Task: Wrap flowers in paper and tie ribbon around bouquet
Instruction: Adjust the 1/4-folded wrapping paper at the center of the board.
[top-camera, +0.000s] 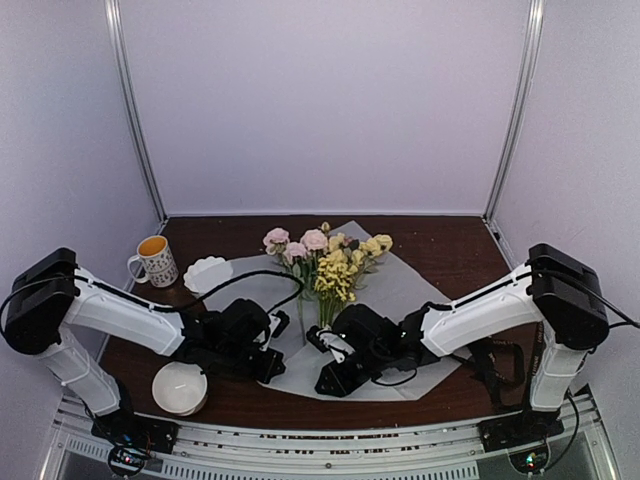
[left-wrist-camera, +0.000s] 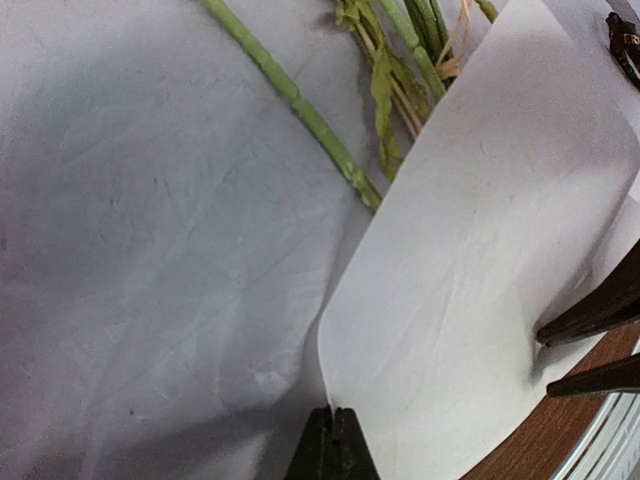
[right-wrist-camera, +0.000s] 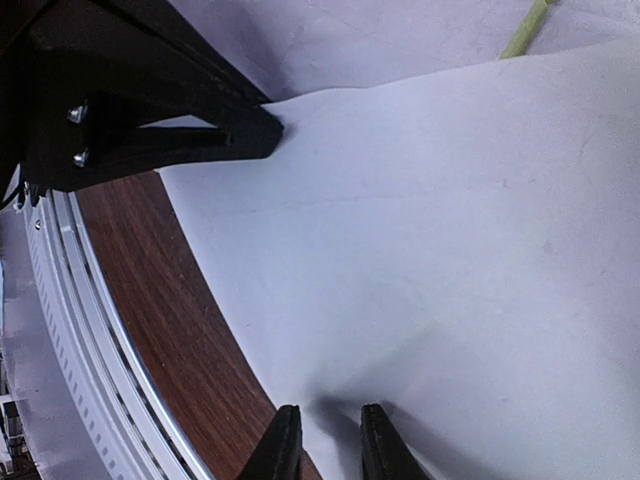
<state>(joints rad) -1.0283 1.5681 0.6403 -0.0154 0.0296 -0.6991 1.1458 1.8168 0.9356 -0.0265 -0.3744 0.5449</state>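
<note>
**Now: paper pinched at its near edge, flowers lying on top**

The paper is a large, thin, frosted white sheet spread over the dark brown wooden table. Its surface is matte and softly creased. The flowers lie across its middle, with pale pink and yellow blooms toward the far side. Their long thin green stems point to the near edge; one is smooth and jointed, and others carry limp leaves. Beside the stem ends, a flap of the sheet is lifted and folded over, opaque white with a rounded curl.

The left tool is closed, its black tips pinching the edge of that flap. The right tool sits just beside it at the paper's near edge. Its two black fingers stand a narrow gap apart, with the sheet's edge at the gap. I cannot tell whether they touch the sheet.

Left of the paper stand a patterned mug with an orange inside and a scalloped white dish. A round white bowl sits nearer the front. A ribbed pale metal rail runs along the table's near edge.
</note>
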